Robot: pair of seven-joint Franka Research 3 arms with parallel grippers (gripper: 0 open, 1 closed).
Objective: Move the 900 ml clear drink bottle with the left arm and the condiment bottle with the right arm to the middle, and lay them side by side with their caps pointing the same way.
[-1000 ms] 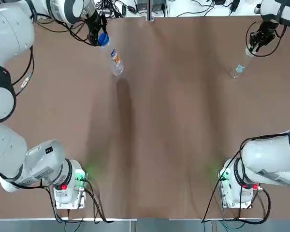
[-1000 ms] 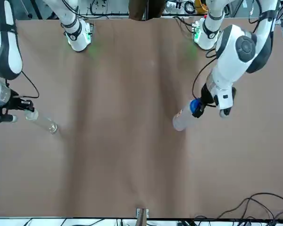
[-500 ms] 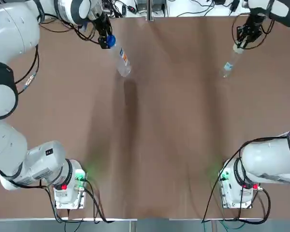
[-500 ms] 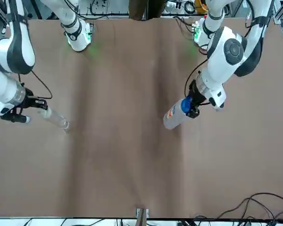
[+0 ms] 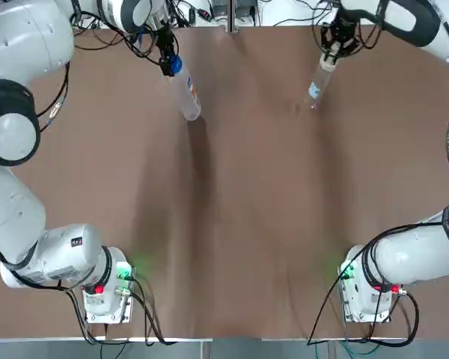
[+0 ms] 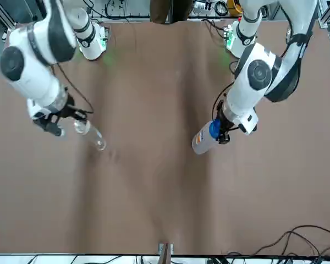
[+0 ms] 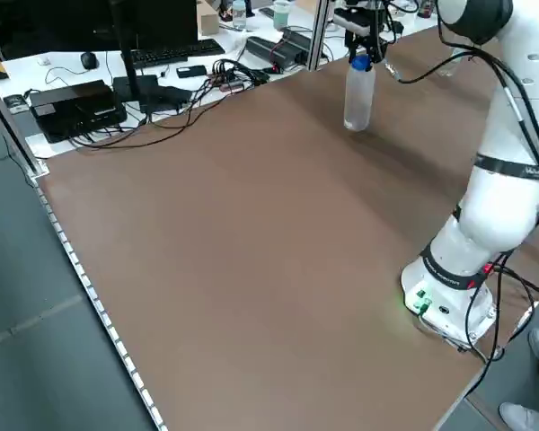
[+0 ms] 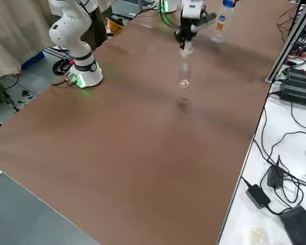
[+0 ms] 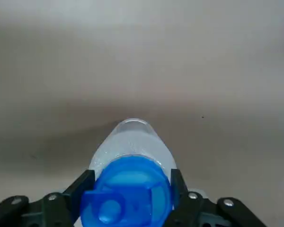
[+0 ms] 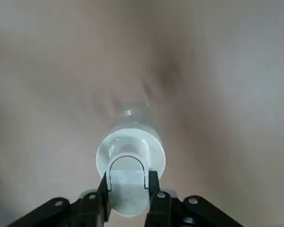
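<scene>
Clear plastic, twice over, above a brown table (image 5: 247, 224). At upper left of the top view, the 900 ml drink bottle (image 5: 185, 96), pinched at its blue cap (image 9: 128, 196) by the left gripper (image 5: 167, 63), fingers (image 9: 81, 185) closed on either side. At upper right of the same view, the slimmer condiment bottle (image 5: 315, 84), clamped at its pale cap (image 10: 130, 158) by the right gripper (image 5: 331, 51).

Hang cap-up beneath the grippers, long axes close to upright in both side views, bases apparently clear of the tabletop, to judge by the shadows (image 8: 182, 104) lying apart from them. Well apart from each other, with the bare middle of the table between them and lower in the top frame. Drink bottle the nearer of the two to the centre line.

On the drink bottle, an orange-and-blue label patch (image 5: 188, 91), writing too small to read. On the condiment bottle, a small blue mark (image 5: 313, 91), likewise unreadable. No brand legible anywhere.

Likely needed next: travel inward for both arms toward the centre, then a turn at each wrist to bring the upright axes down flat and parallel, caps to the same side. Main risk, by the look of it: round bodies rolling apart once released.
</scene>
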